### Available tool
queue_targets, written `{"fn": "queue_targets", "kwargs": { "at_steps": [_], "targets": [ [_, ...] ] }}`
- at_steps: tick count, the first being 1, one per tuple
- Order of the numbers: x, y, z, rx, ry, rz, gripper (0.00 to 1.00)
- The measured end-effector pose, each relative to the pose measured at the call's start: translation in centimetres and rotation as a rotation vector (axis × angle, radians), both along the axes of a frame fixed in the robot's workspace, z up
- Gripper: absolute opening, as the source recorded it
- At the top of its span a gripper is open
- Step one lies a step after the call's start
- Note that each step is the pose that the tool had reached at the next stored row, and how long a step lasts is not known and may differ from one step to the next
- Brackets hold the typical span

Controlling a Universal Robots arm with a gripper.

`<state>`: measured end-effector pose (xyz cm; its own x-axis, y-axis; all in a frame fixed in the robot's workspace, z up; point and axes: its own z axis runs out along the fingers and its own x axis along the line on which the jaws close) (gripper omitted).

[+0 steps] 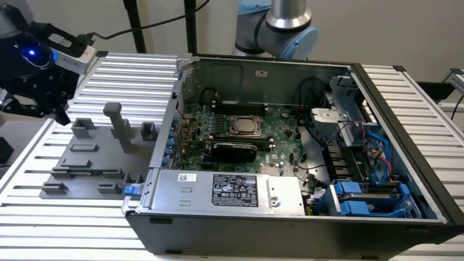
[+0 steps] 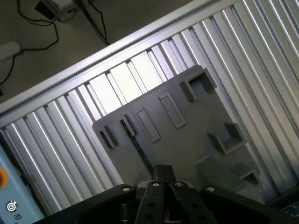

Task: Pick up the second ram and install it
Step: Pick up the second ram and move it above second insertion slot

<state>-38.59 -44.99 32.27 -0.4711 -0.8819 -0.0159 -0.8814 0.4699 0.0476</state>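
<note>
The second ram is a thin dark-green stick standing on edge in a slot of the grey holder plate; in the exterior view the ram lies near the plate's front. My gripper hangs above the ribbed table at the exterior view's left, over the plate's far left corner and well clear of the stick. In the wrist view its two fingertips meet with nothing between them, and the gripper looks down on the plate from a height.
An open computer case fills the exterior view's right, with the motherboard, CPU socket and power supply inside. Grey holder blocks and a tall post rise from the plate. The arm's base stands behind the case.
</note>
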Motion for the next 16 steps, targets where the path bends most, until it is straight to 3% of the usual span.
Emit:
{"fn": "queue_targets", "kwargs": {
  "at_steps": [16],
  "targets": [
    [0.0,0.00,-1.29,-0.0001,-0.0010,0.292,0.11]
  ]
}}
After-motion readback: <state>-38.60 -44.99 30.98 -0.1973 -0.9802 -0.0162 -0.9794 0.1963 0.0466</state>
